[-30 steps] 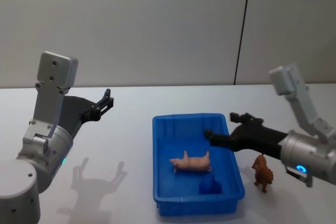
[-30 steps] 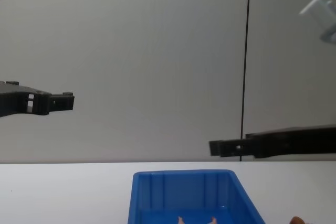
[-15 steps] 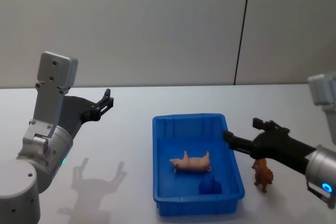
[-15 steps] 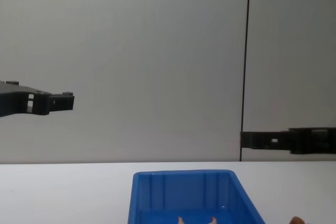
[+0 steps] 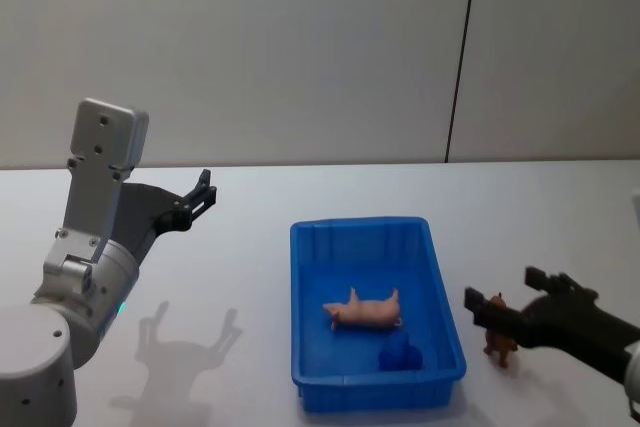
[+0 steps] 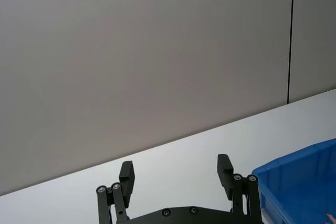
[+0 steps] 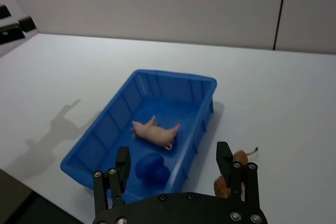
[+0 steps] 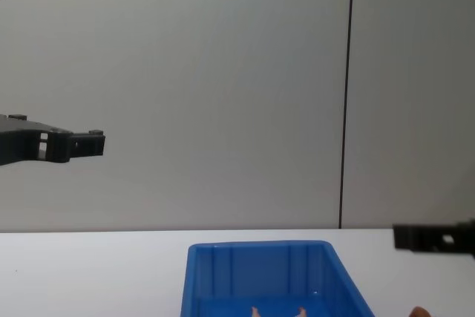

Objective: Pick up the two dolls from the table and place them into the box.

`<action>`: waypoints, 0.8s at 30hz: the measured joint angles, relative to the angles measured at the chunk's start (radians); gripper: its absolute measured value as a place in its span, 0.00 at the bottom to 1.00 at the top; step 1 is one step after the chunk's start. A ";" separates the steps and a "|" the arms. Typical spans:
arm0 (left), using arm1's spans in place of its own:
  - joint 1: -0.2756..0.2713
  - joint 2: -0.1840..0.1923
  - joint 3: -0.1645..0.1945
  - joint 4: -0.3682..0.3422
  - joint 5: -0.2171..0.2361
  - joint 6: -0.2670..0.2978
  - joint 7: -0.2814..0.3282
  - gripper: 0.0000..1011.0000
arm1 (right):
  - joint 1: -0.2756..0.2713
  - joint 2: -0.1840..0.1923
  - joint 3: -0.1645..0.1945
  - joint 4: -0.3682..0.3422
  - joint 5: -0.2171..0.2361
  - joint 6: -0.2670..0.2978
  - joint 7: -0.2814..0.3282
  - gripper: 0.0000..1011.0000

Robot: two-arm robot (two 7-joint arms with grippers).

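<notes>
A: Head view first. What is the biggest thing around the box [image 5: 375,312]?

B: The white table [image 5: 250,277] it stands on, running back to a plain grey wall [image 5: 300,47] with one dark vertical seam behind the box's right end.

A: And the box itself?

B: Bright blue, with its long axis running from the robot toward the wall.

A: The arms?

B: The left gripper [image 5: 203,190] hangs well to the left of the box, raised above the table, fingers spread and holding nothing. The right gripper [image 5: 492,308] sits low just right of the box's near end, fingers parted and bare.

A: The dolls?

B: The pink doll [image 5: 365,311] lies on its side on the box floor, lengthwise across the box; I cannot tell which end is the head. The brown doll [image 5: 500,335] stands on the table just right of the box, under the right gripper's fingertips.
</notes>
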 joint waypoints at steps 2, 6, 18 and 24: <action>0.000 0.000 0.000 0.000 0.000 0.000 0.000 0.99 | -0.020 0.013 0.004 -0.015 0.002 0.015 -0.024 0.99; 0.000 0.000 0.000 0.000 0.000 0.000 0.000 0.99 | -0.043 0.030 0.010 -0.033 0.004 0.047 -0.059 0.99; 0.000 0.000 0.000 0.000 0.000 0.000 0.000 0.99 | -0.039 0.045 0.006 -0.018 -0.026 0.143 -0.101 0.99; 0.000 0.000 0.000 0.000 0.000 0.000 0.000 0.99 | -0.007 0.037 -0.007 0.018 -0.065 0.185 -0.100 0.99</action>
